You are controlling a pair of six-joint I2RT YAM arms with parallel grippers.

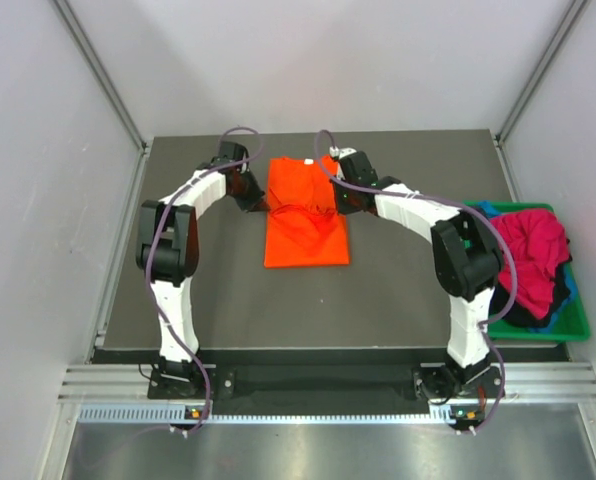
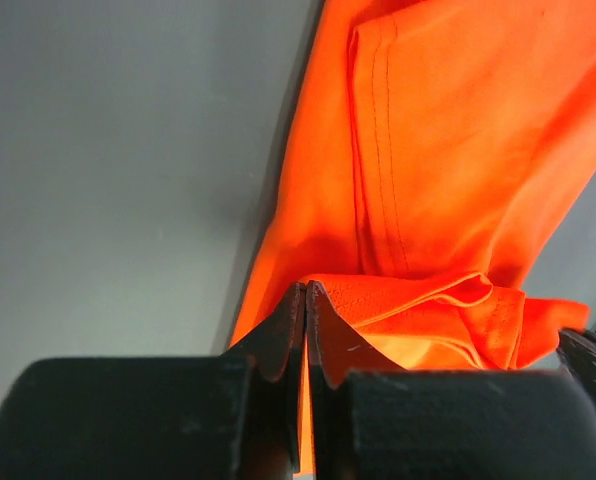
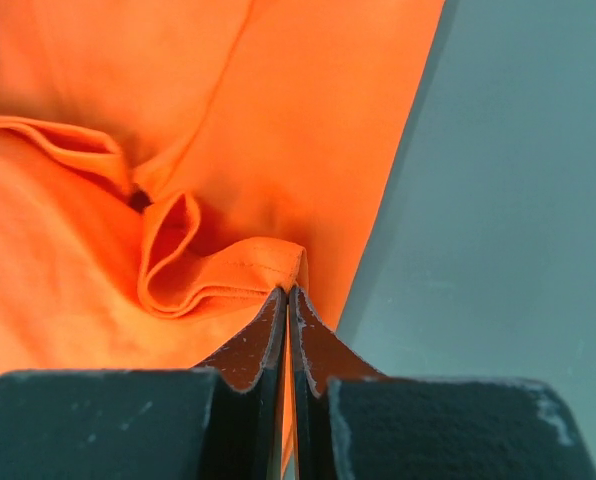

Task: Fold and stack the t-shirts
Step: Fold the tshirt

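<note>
**Desk:** Where the left arm reaches over the dark bench, what has the left end effector got?

**Photographer:** Cloth. Its 2 fingers are pressed almost together on a rumpled fold at the left edge of the orange t-shirt. In the left wrist view only a sliver of a gap shows between them, with orange fabric in it.

**Desk:** And the shirt itself?

**Photographer:** It lies at the middle of the far half of the bench, between the 2 arms. It is flat for the most part, with loose folds gathered across its middle.

**Desk:** Then the right side?

**Photographer:** The same picture in mirror. The right end effector is at the shirt's right edge. The right wrist view shows its fingers nipped tight on a hemmed fold of orange.

**Desk:** Anything further right?

**Photographer:** A green bin at the bench's right edge, well apart from the orange shirt. The magenta-red t-shirt is heaped in it, over dark cloth. A corner of the blue t-shirt shows at the bin's far left.
</note>
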